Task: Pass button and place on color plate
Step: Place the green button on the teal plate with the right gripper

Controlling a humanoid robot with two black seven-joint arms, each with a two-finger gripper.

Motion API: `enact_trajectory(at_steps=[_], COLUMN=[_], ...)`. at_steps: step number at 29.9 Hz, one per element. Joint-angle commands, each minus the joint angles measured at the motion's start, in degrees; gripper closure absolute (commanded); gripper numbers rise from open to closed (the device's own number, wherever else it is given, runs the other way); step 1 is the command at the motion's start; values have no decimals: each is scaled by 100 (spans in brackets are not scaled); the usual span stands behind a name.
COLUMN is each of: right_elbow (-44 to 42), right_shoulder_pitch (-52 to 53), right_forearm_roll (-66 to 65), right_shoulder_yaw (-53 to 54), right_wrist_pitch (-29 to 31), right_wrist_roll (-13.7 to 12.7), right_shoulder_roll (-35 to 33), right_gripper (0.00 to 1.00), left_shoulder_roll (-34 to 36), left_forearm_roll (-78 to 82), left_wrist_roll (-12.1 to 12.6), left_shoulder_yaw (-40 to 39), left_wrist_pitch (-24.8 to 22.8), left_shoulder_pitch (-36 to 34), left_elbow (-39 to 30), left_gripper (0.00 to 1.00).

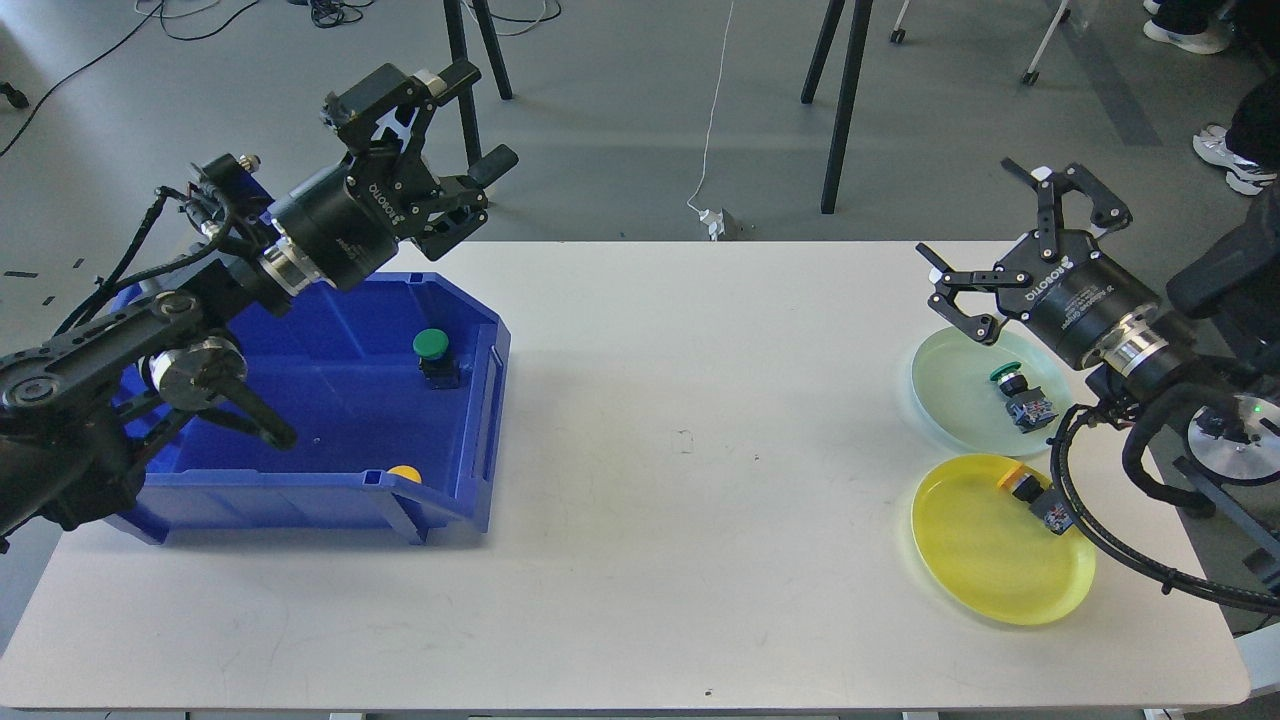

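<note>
A green button [1020, 392] lies on its side on the pale green plate [945, 390] at the right. A yellow button [1040, 497] lies on the yellow plate [975, 550] in front of it. My right gripper [975, 225] is open and empty, raised above and behind the green plate. In the blue bin [440, 505] at the left stand another green button [432, 355] and a yellow one [405, 473], half hidden by the front wall. My left gripper [482, 118] is open and empty, raised above the bin's back edge.
The white table [680, 480] bears the bin at the left and the two plates at the right. Black stand legs [845, 100] and cables are on the floor behind the table. A chair [1225, 290] stands at the right.
</note>
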Motion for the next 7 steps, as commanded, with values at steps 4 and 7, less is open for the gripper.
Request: enact_trajectory(at_steps=[4, 7], right_elbow=[-180, -197], right_shoulder_pitch=[647, 735], right_forearm_roll=[-36, -36], right_shoulder_yaw=[-477, -451], right_wrist_pitch=[211, 211], right_wrist_roll=[2, 2], right_shoulder_roll=[44, 44], right_gripper=[1, 1], left_shoulder_roll=[-3, -30], left_forearm_roll=[-27, -27], left_wrist_roll=[0, 0], left_shoulder_yaw=[-1, 8], left_wrist_pitch=[-5, -5], left_shoulder_pitch=[173, 199], left_elbow=[32, 93], left_gripper=[13, 12])
